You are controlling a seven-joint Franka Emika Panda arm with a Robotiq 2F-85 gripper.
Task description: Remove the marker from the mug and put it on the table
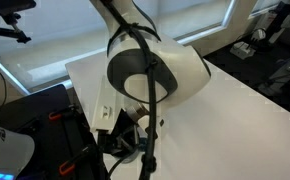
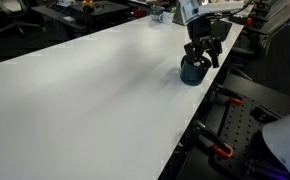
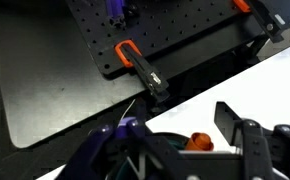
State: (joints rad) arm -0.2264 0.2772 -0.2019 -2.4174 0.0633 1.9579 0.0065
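Note:
The dark mug (image 2: 192, 73) stands on the white table (image 2: 95, 90) close to its edge. My gripper (image 2: 201, 54) hangs right above it, fingers pointing down to the rim. In the wrist view the marker's orange-red end (image 3: 197, 140) sticks up out of the mug's dark rim (image 3: 163, 140); its body is hidden inside. My gripper (image 3: 175, 120) is open, with a finger on either side of the orange end and not touching it. In an exterior view my gripper partly hides the mug.
A black perforated board (image 3: 165, 30) with orange clamps (image 3: 135, 58) lies just past the table edge beside the mug. Wide white table surface (image 1: 245, 110) stretches away from the mug.

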